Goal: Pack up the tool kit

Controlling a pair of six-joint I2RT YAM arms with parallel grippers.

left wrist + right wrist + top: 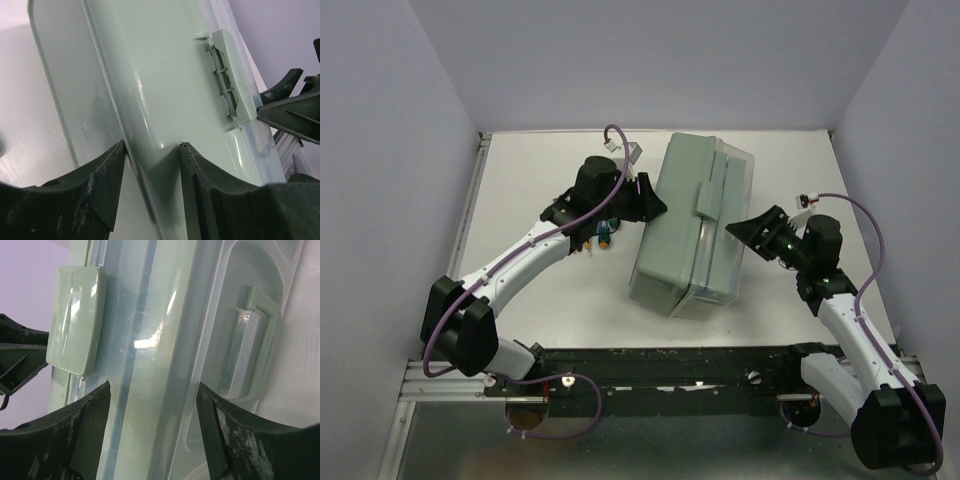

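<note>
The two arms rise from a black rail (670,362) on the near side of the toolbox (685,220) and reach for it from opposite sides across the white worktop (550,310).

The toolbox stands on its side at the middle of the worktop. Its grey-green body faces left and its translucent lid (735,210) faces right. A grey-green latch (705,195) sits on the upward face.

The right tool (748,225) is at the lid side of the toolbox, towards its near half. Its jaws are spread wide and aimed at the lid. From the right wrist, the lid's edge and the recessed carrying handle (252,345) fill the gap between the fingers (80,430). Nothing is clamped.

The left tool (650,203) is at the body side of the toolbox, a little farther back. From the left wrist, the jaws stand partly open with a raised edge of the body running into the gap. The fingers (100,185) have not closed on that edge, though their tips are right at the surface.

A few small coloured handles (607,236) lie to the left of the toolbox under the left wrist, too hidden to identify.
</note>
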